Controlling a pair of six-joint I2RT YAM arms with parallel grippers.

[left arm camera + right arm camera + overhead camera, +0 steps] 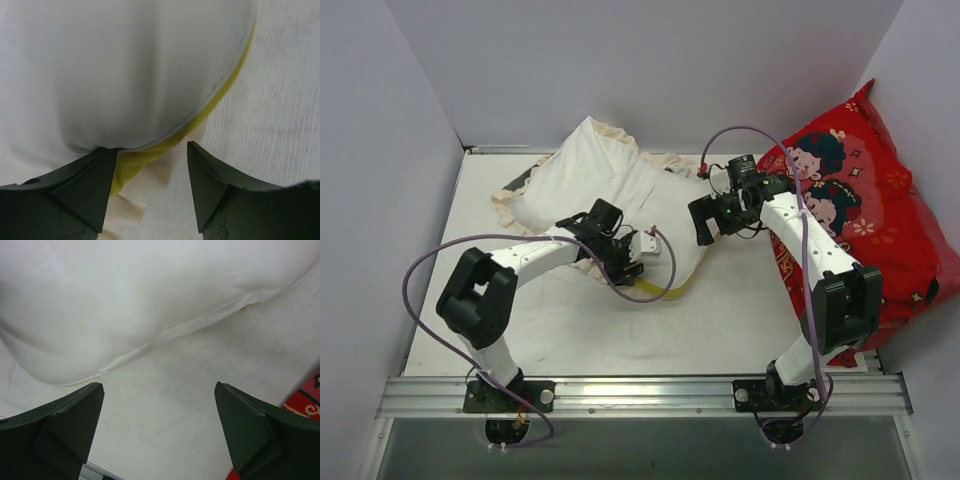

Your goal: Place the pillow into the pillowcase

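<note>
left gripper [150, 147]: jaws half apart, astride the yellow edge [150, 154] of the pillow [610, 185]; whether they pinch it cannot be told.
pillow: directly ahead of the left gripper, lying on the table [720, 320].
pillowcase [506, 200]: cream frill showing beyond the pillow's far side.
right gripper [157, 387]: jaws wide, holding nothing, pillow's side just ahead.
red cushion [880, 210]: to its right.

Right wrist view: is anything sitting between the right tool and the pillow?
Nothing visible does. Only bare table lies between the open right tool and the pillow, whose near edge faces it.
</note>
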